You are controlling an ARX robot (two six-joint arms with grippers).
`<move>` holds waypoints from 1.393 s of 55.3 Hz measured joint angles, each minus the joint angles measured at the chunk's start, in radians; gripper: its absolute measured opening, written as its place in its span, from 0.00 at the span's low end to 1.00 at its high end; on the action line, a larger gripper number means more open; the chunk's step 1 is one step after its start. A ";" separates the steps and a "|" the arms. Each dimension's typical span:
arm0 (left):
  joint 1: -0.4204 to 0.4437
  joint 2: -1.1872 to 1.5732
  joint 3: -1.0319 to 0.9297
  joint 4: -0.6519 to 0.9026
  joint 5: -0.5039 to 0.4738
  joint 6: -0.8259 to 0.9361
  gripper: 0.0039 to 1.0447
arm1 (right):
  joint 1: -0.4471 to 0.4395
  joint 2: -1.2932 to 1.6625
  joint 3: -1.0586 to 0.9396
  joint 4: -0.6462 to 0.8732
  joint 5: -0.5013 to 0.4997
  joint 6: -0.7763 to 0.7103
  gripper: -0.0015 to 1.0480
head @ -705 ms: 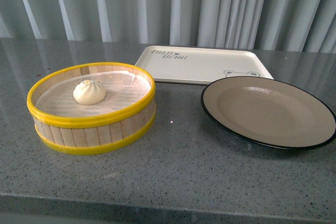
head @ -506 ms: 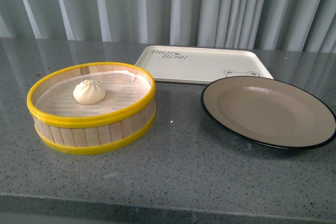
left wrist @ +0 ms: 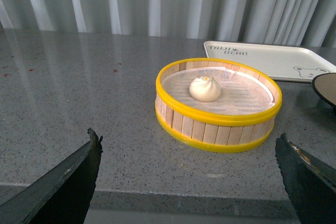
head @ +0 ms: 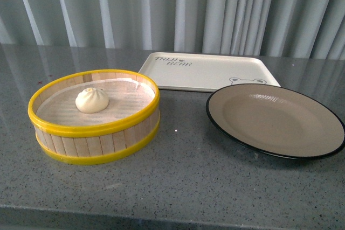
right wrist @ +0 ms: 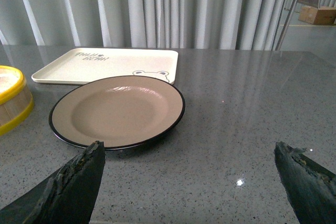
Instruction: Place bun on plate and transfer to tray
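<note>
**Backdrop.** A pleated grey-white curtain (head: 215,9) is seen behind a speckled grey stone tabletop (head: 178,187).

**Item 1: bun (head: 91,100).** It lies on the paper liner inside the yellow-rimmed steamer basket (head: 97,141). The basket stands toward the left side of the tabletop, nearer the front edge. Nothing touches the bun.

**Item 2: plate (head: 275,119).** It is empty and set toward the right side, apart from the basket. Its far rim lies just beside the tray; whether they touch cannot be told.

**Item 3: tray (head: 207,74).** It is empty and laid toward the far edge, behind the gap between basket and plate.

**Item 4: left pincer (left wrist: 187,136).** The fingers are spread wide and nothing is held. It is held back at the front edge and aimed at the basket, with the bun framed between the fingers.

**Item 5: right pincer (right wrist: 187,145).** The fingers are spread wide and nothing is held. It is aimed at the plate and kept apart from it.

**Change noted.** In the front view the whole arrangement is now seen slightly lower in the frame than a moment ago. Basket, plate and tray are unaltered relative to one another. A shift of the camera is therefore judged likelier than any moved item.

**Bearing on task.** No step is judged done. The bun is not yet lifted and the plate not yet loaded. A reach into the basket by the left pincer is judged the next step.
</note>
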 joint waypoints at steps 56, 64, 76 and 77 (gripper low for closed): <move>-0.153 1.444 0.608 0.687 0.248 -0.102 0.94 | 0.000 0.000 0.000 0.000 0.000 0.000 0.92; -0.221 1.611 0.767 0.681 0.134 0.060 0.94 | 0.000 0.000 0.000 0.000 0.000 0.000 0.92; -0.235 1.761 0.900 0.620 0.029 0.174 0.94 | 0.000 0.000 0.000 0.000 0.000 0.000 0.92; -0.235 1.767 0.911 0.615 0.023 0.165 0.94 | 0.000 0.000 0.000 0.000 0.000 0.000 0.92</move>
